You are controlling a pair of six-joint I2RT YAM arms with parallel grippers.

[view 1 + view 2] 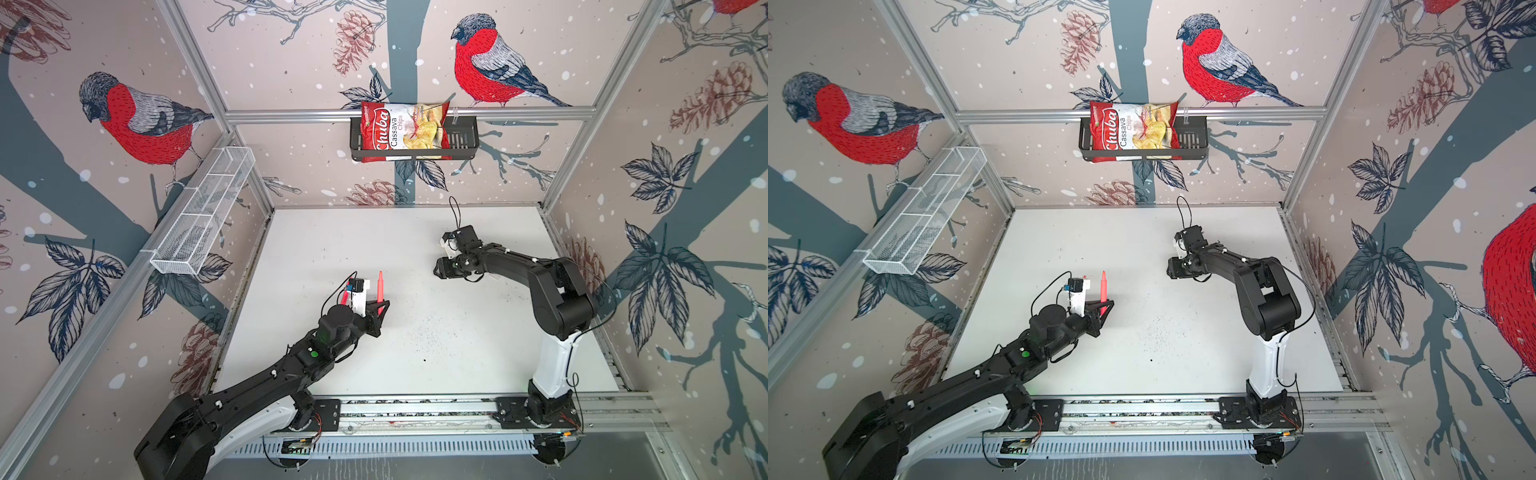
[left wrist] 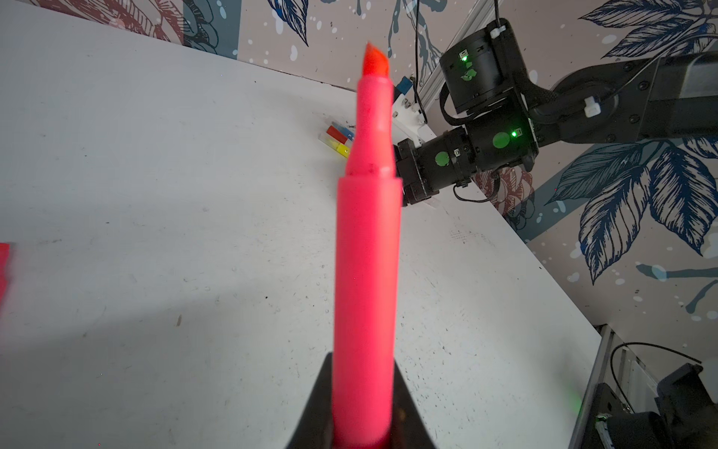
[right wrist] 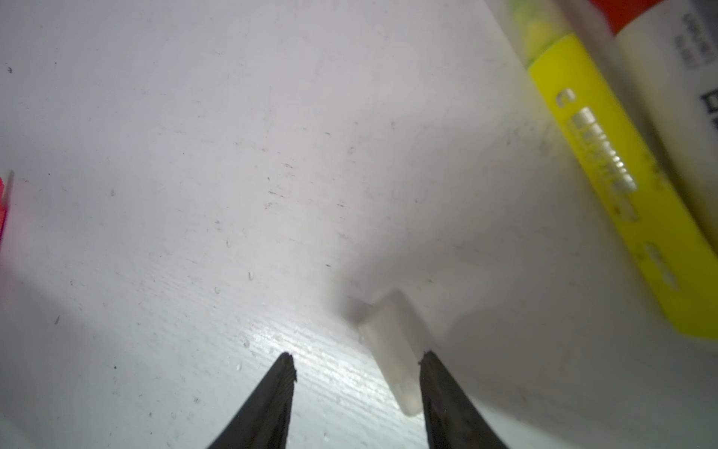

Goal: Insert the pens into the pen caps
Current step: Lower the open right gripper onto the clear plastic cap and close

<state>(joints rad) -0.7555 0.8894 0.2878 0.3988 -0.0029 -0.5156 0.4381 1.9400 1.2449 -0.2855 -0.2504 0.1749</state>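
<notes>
While the left gripper (image 1: 380,305) was shut tight on the pink pen (image 1: 380,286), its tip aimed at 12 o'clock, the right gripper (image 3: 357,361) stood open around a clear cap (image 3: 394,350) on the table (image 1: 415,249), about 2 o'clock from the middle. The cap lay right beside one jaw, so it looked best to centre it first, close gently, and not bump the yellow pen (image 3: 614,171).

Yellow pen (image 3: 606,163) blurred, cut off at edge; translucent cap (image 3: 392,342) soft, perhaps touching right gripper (image 3: 355,355).
</notes>
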